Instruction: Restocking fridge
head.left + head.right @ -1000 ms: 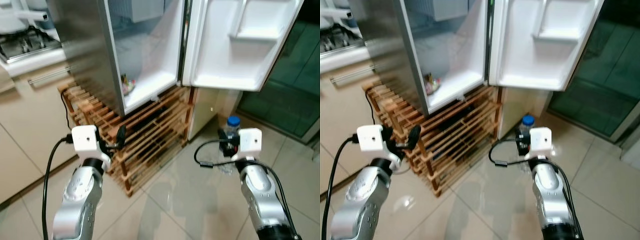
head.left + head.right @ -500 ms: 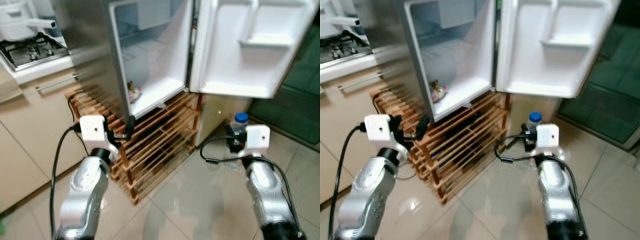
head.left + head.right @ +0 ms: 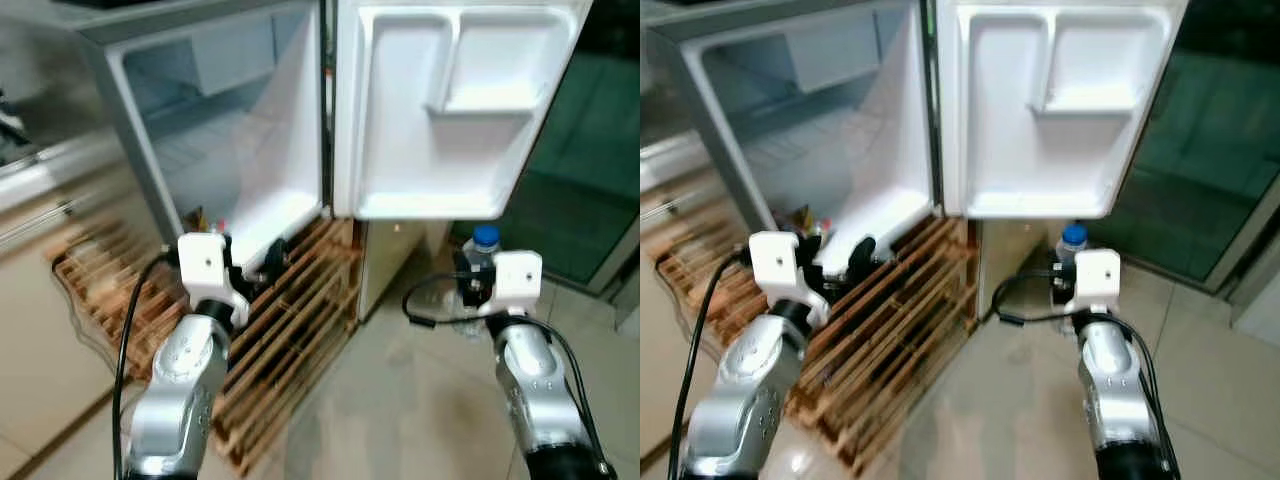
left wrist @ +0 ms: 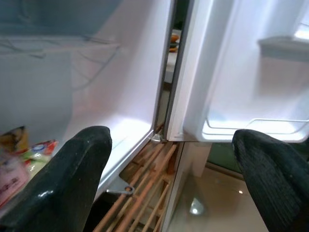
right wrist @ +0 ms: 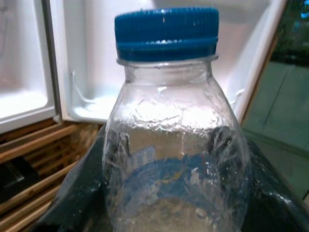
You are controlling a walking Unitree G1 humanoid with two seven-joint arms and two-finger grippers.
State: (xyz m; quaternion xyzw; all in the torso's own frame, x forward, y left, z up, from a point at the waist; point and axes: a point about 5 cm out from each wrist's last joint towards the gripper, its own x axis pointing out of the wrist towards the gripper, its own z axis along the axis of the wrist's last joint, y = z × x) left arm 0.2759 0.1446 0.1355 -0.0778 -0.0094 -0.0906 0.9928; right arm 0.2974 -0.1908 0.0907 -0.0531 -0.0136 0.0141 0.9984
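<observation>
Since a second ago the whole view has swung (that is the camera turning, not the furniture), so the open fridge (image 3: pixel 215 150) and its door (image 3: pixel 450 110) now stand squarely ahead rather than off to one side. Both arms have kept their raised pose through the turn.

The right gripper (image 3: pixel 472 290) is clamped on a clear water bottle (image 5: pixel 176 145) with a blue cap, held upright; the black fingers press against its flanks high on the body. Beyond the bottle and above it hangs the door's empty lower shelf (image 3: pixel 425 205).

The left gripper (image 4: pixel 169 159) has its fingers spread wide with nothing between them. Past its fingertips lie the fridge floor, some coloured packets (image 4: pixel 19 154) at the near corner, and the slatted wooden rack (image 3: pixel 280 330) beneath the cabinet.

The step in hand looks to be the carry-in: bottle secured, fridge reached. Next, the right arm probably has to lift the bottle higher than the shelf lip, ease forward and set it down upright before letting go.
</observation>
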